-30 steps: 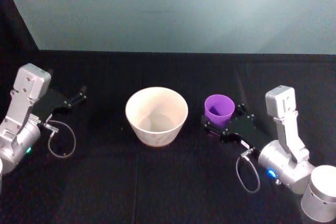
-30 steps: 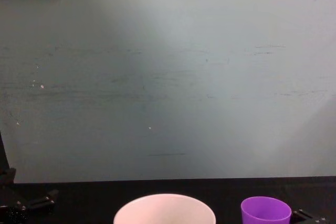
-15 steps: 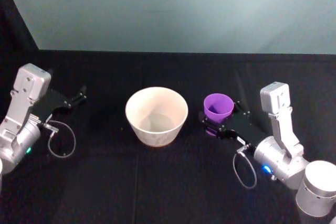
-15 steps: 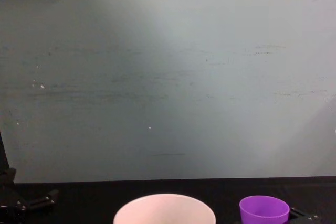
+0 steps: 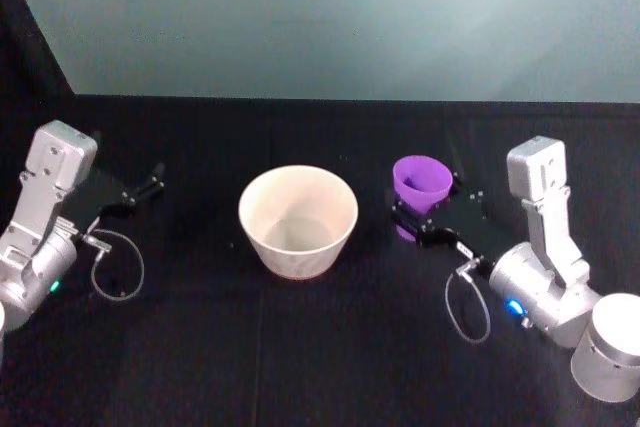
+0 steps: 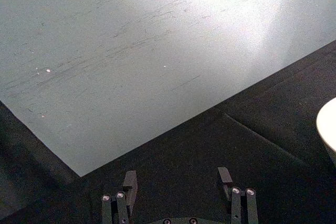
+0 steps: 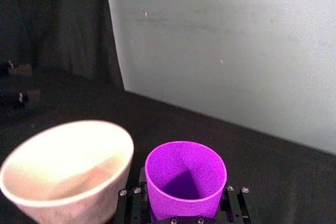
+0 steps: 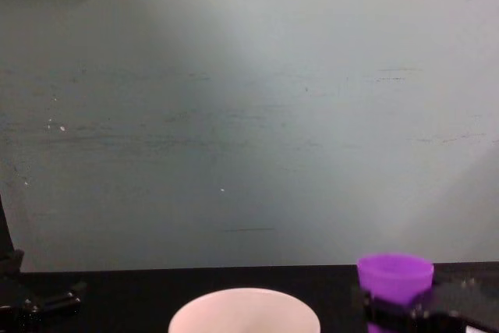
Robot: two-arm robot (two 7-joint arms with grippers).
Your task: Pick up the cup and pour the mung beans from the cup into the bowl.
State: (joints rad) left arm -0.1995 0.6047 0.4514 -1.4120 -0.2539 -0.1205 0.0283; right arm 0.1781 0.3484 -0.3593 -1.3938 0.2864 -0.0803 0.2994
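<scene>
The right gripper [image 5: 425, 209] has its jaws closed on the lower part of the purple cup [image 5: 422, 180], one on each side of it. The cup stands upright between them, its mouth open upward. It is just to the right of the bowl [image 5: 297, 247], not touching it, and in the chest view its rim sits higher than the bowl's. The left gripper [image 5: 140, 192] rests over the black desk [image 5: 300, 347] well to the bowl's left, jaws apart and holding nothing.
</scene>
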